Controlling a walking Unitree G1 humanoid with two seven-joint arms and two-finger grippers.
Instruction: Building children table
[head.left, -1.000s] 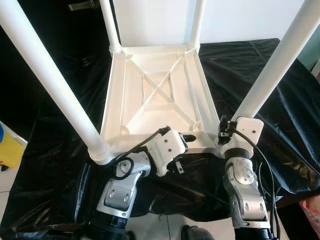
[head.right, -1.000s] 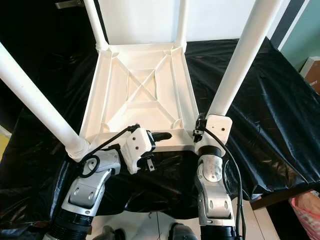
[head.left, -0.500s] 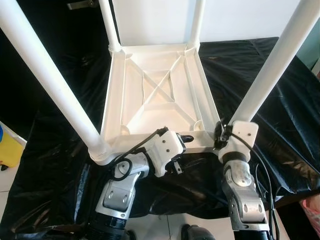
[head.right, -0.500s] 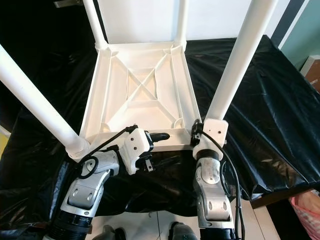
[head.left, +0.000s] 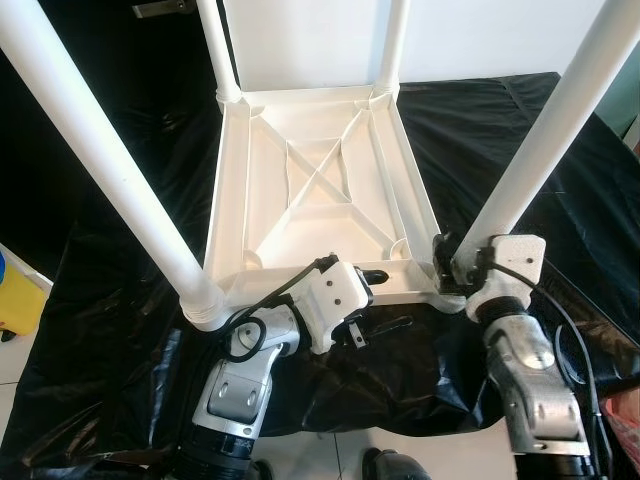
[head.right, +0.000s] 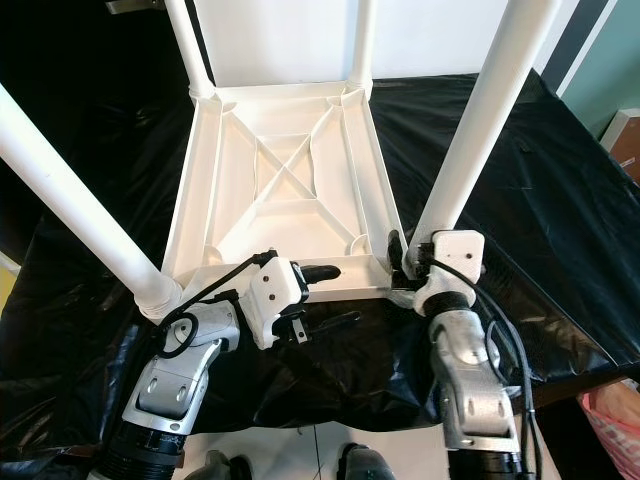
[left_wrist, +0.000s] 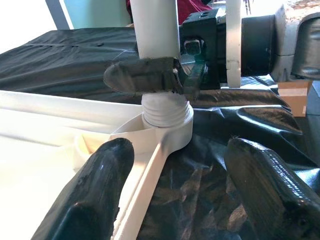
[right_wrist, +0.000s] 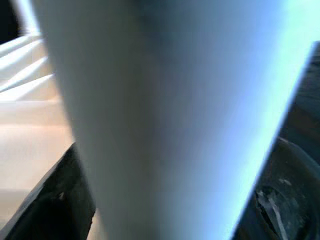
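— jaws first: what are they doing?

— right gripper (head.right: 408, 262) is closed around the base of the near right leg (head.right: 470, 150), just above where it meets the corner socket (left_wrist: 167, 125). in the left wrist view its black fingers (left_wrist: 142, 76) sit on either side of the white tube, right over the threaded collar. left gripper (left_wrist: 175, 185) is spread wide with nothing between the fingers; one finger lies over the near rail (head.right: 345, 280) of the table top (head.left: 310, 190), the other hangs off the outside of it.

— where's the table itself?

— upside down on a black plastic sheet (head.left: 520, 130), ribbed underside up, all four legs standing in their corners. the near left leg (head.left: 110, 160) slants up and away to the left.

— why hold the leg so low?

— my guess is that gripping next to the collar gives the best twist for screwing it home and keeps the long tube from wobbling. the thread looks partly exposed, so the leg may not be fully seated, though the right wrist view is too blurred to confirm.

— and the left one?

— probably resting on the rail to stop the top turning on the slippery sheet while the leg is tightened.
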